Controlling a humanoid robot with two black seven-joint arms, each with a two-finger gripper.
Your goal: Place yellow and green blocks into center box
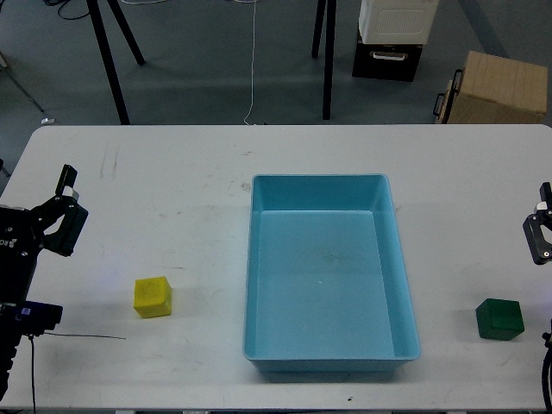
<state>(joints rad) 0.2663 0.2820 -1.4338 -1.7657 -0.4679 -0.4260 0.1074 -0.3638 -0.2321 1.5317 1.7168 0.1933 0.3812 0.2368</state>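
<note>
Two grippers are seen at the edges of the view, both held above the table point(172, 172) and neither touching a block. The left gripper point(67, 200) is seen at the far left; its fingers are spread, with nothing between them. The yellow block point(153, 297) is found nearest to it, lying on the table nearer the front edge and to the right of that gripper, well apart from it. The right gripper point(542, 226) is cut off by the right edge of the view, and its fingers are spread. The green block point(500, 318) is set on the table below it, near the front right corner. The tray point(255, 259) is placed between the two blocks, at the middle of the table, with its long side running away from the robot; nothing is seen inside it. Each block is kept apart from the tray's walls, the yellow to its left, the green to its right. Beyond the table, a tan wooden cabinet point(500, 86) and a white-and-black case point(392, 39) are seen on the floor.
</note>
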